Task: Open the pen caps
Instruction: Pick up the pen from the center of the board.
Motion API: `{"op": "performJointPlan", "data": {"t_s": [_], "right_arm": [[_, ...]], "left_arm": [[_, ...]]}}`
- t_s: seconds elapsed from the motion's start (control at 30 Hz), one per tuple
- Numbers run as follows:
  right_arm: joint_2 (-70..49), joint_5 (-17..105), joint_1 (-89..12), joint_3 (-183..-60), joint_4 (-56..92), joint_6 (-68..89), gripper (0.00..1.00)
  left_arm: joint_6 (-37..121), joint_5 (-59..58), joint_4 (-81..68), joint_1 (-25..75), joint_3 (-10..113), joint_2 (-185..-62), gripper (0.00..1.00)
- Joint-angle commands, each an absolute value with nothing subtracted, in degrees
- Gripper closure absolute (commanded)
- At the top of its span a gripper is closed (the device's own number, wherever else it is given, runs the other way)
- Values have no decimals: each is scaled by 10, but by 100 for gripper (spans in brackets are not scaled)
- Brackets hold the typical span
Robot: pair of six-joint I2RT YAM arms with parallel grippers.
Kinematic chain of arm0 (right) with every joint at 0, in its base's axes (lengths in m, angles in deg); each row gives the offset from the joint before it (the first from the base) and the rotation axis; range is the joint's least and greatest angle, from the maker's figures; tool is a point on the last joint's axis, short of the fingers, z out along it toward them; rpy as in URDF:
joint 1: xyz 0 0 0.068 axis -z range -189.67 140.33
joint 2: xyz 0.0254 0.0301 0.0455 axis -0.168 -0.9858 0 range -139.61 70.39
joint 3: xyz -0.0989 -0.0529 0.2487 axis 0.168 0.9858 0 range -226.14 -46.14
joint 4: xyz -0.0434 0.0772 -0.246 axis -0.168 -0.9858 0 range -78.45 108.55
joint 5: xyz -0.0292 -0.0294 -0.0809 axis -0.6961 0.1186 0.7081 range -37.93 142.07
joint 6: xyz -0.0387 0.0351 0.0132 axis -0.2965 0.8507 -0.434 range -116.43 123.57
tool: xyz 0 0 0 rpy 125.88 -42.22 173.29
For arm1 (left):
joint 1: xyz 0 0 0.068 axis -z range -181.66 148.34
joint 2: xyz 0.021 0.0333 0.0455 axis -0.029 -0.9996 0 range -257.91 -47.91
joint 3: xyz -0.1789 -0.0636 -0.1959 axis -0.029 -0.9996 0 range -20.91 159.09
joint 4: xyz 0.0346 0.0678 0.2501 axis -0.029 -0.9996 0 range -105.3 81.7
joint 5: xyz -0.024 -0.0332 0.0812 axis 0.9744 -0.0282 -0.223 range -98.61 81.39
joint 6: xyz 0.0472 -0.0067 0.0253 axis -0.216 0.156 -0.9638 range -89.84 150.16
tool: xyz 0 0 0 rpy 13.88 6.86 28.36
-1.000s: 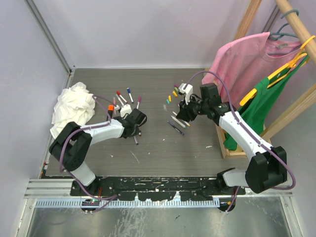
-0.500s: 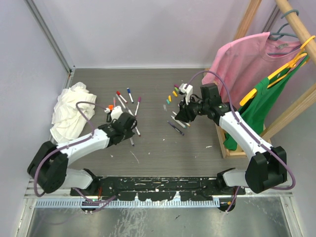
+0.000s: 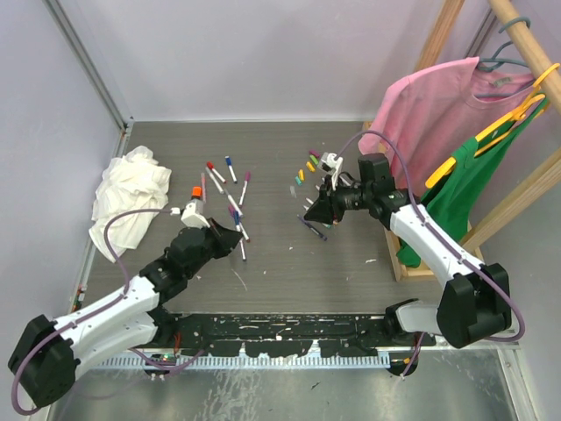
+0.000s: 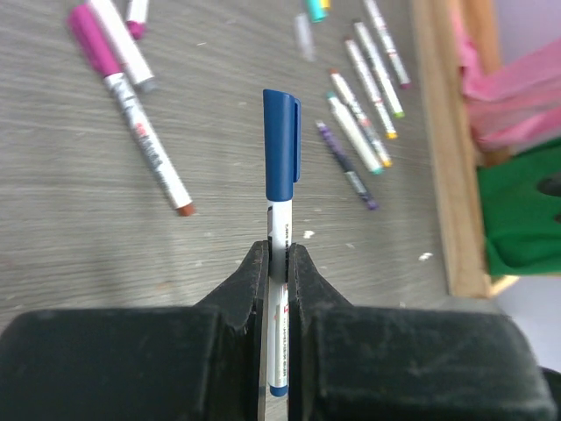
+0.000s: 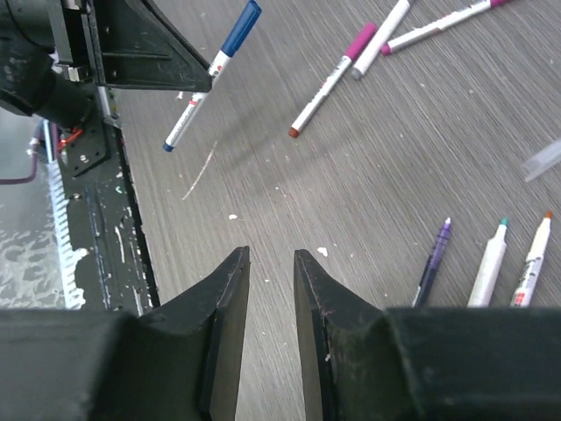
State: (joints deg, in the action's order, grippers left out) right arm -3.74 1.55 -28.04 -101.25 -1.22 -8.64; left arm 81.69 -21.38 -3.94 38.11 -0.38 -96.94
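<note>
Now the left gripper (image 4: 278, 256) is clamped high on the white barrel of a pen (image 4: 279, 230), so its blue cap (image 4: 281, 145) stands free beyond the jaws, raised off the bench (image 4: 79, 246) and aimed toward the back of the bench. The right gripper (image 5: 270, 263) hovers opposite, jaws a little apart and empty, seemingly placed to pinch that cap and pull. Several uncapped pens (image 4: 355, 132) lie near it, with loose caps (image 3: 307, 167) farther back.

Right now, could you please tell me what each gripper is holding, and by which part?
The left gripper holds the blue-capped pen by its white barrel, just below the cap. The right gripper holds nothing.
</note>
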Motion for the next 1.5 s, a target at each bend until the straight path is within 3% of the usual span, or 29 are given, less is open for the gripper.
{"op": "performJointPlan", "data": {"t_s": [0.0, 0.43, 0.97, 1.27, 1.47], "right_arm": [[-9, -50, -275, -1002, 58, -55, 67], [-9, -102, -274, -964, 135, -7, 63], [-19, -128, -278, -927, 227, 71, 58], [-31, -128, -297, -892, 327, 151, 44], [-36, -118, -312, -869, 383, 190, 41]], "left_arm": [[796, -163, 132, 395, -28, -931, 100], [762, -186, 366, 487, -45, -1004, 100], [765, -212, 562, 499, -46, -1102, 100], [783, -207, 603, 501, 2, -1183, 100], [765, -249, 628, 526, 31, -1241, 100]]}}
